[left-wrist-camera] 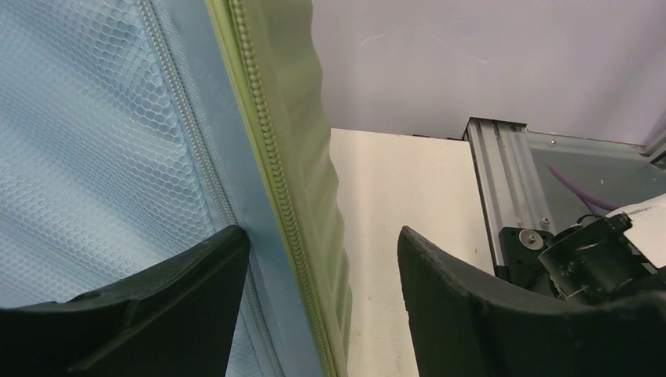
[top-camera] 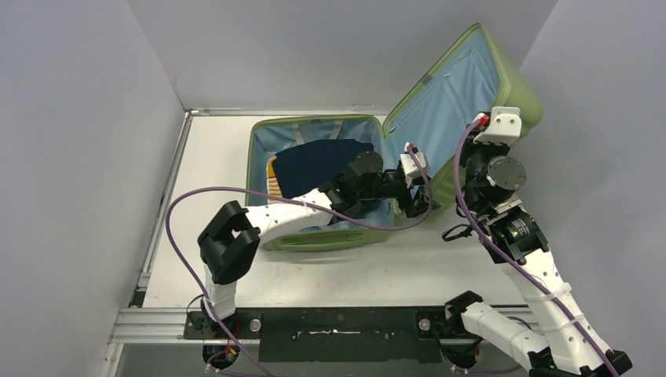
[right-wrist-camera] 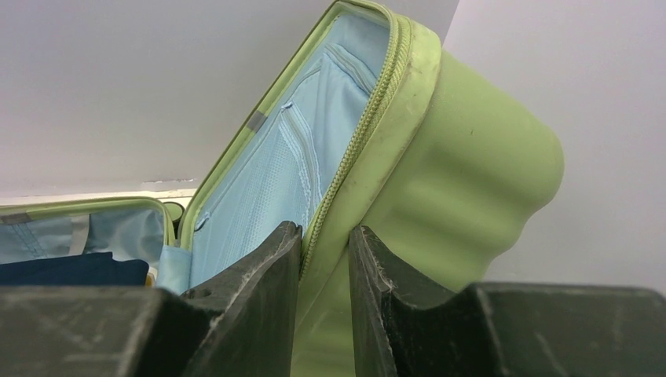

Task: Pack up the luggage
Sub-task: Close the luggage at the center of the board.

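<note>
Black fingers (right-wrist-camera: 259, 290) of the right pincer (right-wrist-camera: 326, 236) were clamped on the rim of the lid (right-wrist-camera: 471, 173), lining on one side and green shell on the other, so the lid was held propped at a tilt. The left pincer (left-wrist-camera: 320, 236) was set astride the same rim, jaws apart, nothing gripped yet tbh. The luggage (top-camera: 353, 237) was laid open toward the back of the bench (top-camera: 393, 275), with a dark blue garment (top-camera: 318, 161) already packed in the base. So the closing step was judged to be in hand. For the next move, a firm hold would be needed from the left so the lid could be swung down over the base. The zipper (left-wrist-camera: 275, 188) and mesh lining (left-wrist-camera: 94, 141) were shown up close by both wrist views, while the garment was caught properly only from the top.
</note>
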`<control>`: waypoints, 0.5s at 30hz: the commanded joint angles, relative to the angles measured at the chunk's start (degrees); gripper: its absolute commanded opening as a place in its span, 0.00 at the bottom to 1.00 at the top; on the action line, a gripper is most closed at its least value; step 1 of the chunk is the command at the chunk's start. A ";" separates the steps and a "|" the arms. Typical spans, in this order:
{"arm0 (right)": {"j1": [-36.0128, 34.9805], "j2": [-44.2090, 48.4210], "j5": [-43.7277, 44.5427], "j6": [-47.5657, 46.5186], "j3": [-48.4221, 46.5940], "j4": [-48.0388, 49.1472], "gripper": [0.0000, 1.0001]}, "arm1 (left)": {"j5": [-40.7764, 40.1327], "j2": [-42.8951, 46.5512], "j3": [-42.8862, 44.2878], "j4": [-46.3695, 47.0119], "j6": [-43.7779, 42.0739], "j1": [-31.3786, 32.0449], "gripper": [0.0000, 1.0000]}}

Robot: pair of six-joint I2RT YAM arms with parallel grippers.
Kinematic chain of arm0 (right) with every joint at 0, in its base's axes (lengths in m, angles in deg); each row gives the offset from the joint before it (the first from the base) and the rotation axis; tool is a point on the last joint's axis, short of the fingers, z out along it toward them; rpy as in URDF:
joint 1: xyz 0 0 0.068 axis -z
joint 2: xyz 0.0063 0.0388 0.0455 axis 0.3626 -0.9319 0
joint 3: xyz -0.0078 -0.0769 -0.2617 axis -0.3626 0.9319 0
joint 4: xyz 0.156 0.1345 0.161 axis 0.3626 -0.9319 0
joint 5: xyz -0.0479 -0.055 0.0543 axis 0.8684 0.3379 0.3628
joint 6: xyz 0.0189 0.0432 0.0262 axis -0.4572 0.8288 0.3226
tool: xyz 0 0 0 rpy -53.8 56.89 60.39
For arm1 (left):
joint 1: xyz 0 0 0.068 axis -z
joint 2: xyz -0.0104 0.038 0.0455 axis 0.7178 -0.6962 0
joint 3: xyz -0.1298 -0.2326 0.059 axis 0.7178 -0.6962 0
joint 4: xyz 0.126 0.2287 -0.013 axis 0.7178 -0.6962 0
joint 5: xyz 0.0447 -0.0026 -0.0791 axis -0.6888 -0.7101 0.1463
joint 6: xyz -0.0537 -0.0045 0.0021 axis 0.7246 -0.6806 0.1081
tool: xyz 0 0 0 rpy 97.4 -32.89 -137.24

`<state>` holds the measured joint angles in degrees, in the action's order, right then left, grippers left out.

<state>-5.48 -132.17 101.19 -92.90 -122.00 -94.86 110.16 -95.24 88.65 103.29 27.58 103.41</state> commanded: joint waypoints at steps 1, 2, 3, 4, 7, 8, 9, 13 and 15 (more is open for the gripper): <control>-2.53 -1.13 -9.37 2.01 -1.40 -0.06 0.00 | 1.40 -1.68 2.93 4.51 1.81 0.45 0.61; -2.53 -1.15 -9.44 2.05 -1.46 -0.19 0.00 | 1.17 -1.89 2.88 4.97 2.09 0.40 0.55; -2.55 -1.27 -9.54 2.11 -1.56 -0.32 0.00 | 0.96 -2.00 2.81 5.41 2.46 0.38 0.49; -2.58 -1.29 -9.63 2.14 -1.63 -0.39 0.00 | 0.81 -2.05 2.66 6.00 2.86 0.38 0.41; -2.69 -1.33 -9.80 2.14 -2.03 -0.80 0.00 | 0.08 -1.70 1.53 8.44 3.36 0.52 0.27; -2.67 -1.29 -9.88 2.10 -2.17 -0.98 0.00 | -0.29 -1.44 0.93 9.28 3.46 0.48 0.22; -2.80 -1.25 -9.93 2.14 -2.30 -1.15 0.00 | -0.56 -1.06 0.29 10.33 3.44 0.47 0.15; -2.79 -1.51 -10.23 3.52 -3.63 -2.82 0.00 | -4.12 0.75 -3.01 14.46 2.61 0.49 0.00; -2.79 -1.83 -11.04 4.60 -4.90 -4.59 0.00 | -6.40 2.03 -5.50 18.08 2.63 0.49 0.00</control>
<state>-5.90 -132.42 100.18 -91.83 -123.55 -96.74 107.89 -97.01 86.40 111.23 31.34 103.61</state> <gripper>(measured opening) 0.258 0.066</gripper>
